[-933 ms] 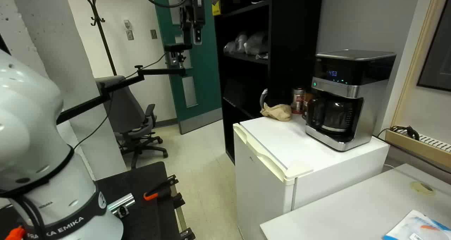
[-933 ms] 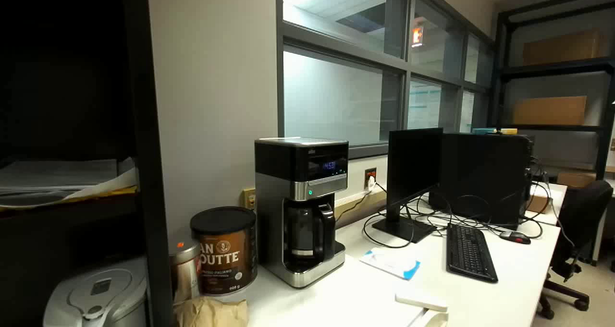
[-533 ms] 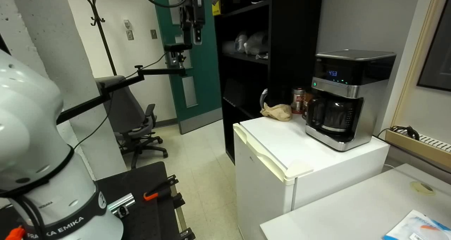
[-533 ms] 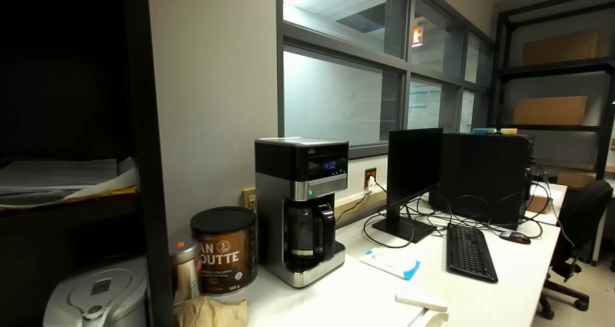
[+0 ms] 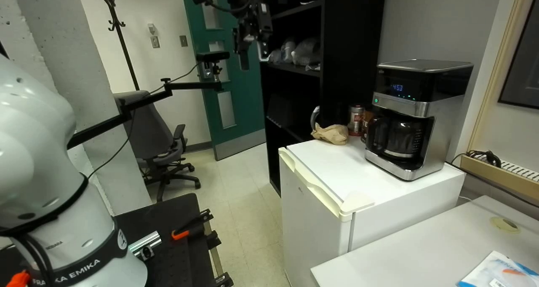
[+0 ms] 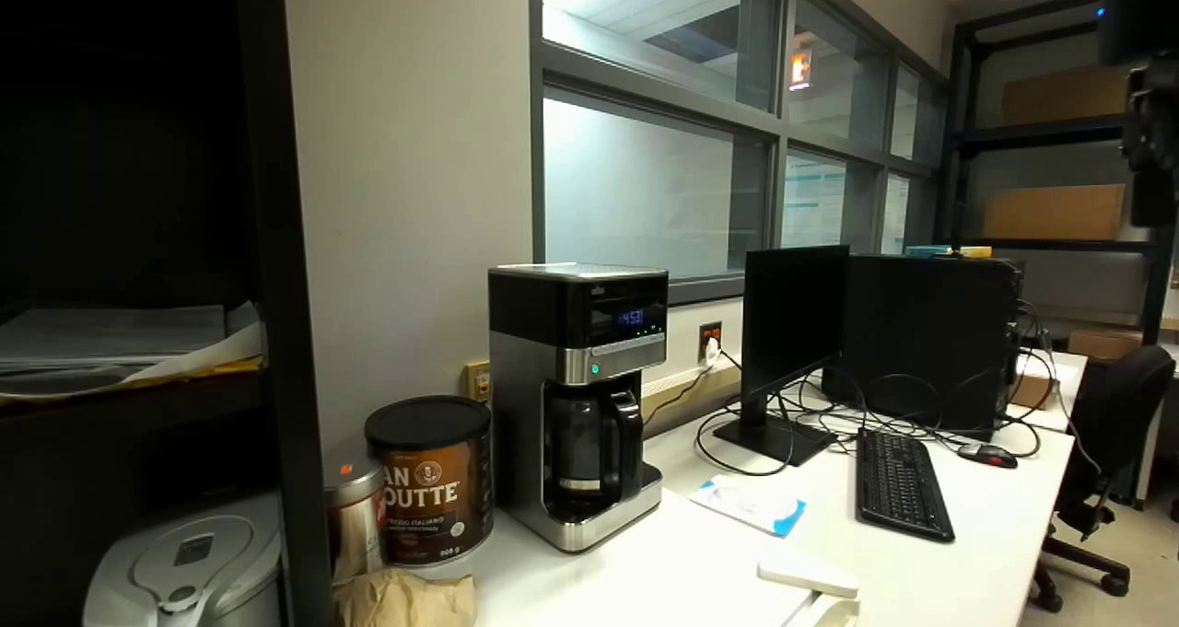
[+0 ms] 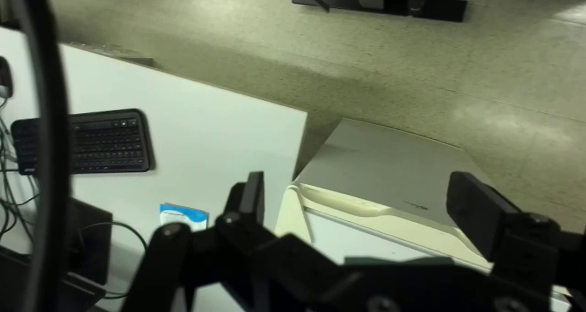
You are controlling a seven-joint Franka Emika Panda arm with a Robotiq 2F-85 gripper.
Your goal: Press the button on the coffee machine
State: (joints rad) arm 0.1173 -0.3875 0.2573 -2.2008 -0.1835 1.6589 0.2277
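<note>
The coffee machine (image 5: 447, 124) is a boxy black and silver drip maker with a dark glass carafe (image 5: 402, 139). It stands on the white fridge (image 5: 320, 228) and also shows in an exterior view (image 6: 527, 397). Its display reads 4:53. A small green-lit button (image 5: 376, 100) sits on the silver band, and it shows too in an exterior view (image 6: 595, 369). My gripper (image 5: 254, 60) is high up, well away from the machine, in front of the black shelf. In the wrist view my gripper (image 7: 357, 181) is open and empty above the fridge's front edge. The machine is out of the wrist view.
A brown paper bag (image 5: 330, 134) and a coffee can (image 6: 433, 480) stand beside the machine. A tall black shelf (image 5: 349, 46) is behind. A white desk (image 5: 404, 253) with a keyboard (image 6: 903, 484) and monitor (image 6: 794, 323) adjoins the fridge. A camera arm (image 5: 193, 86) stands below my gripper.
My gripper has moved right and slightly down in an exterior view, and has come into view at the right edge in an exterior view. The coffee machine has not moved.
</note>
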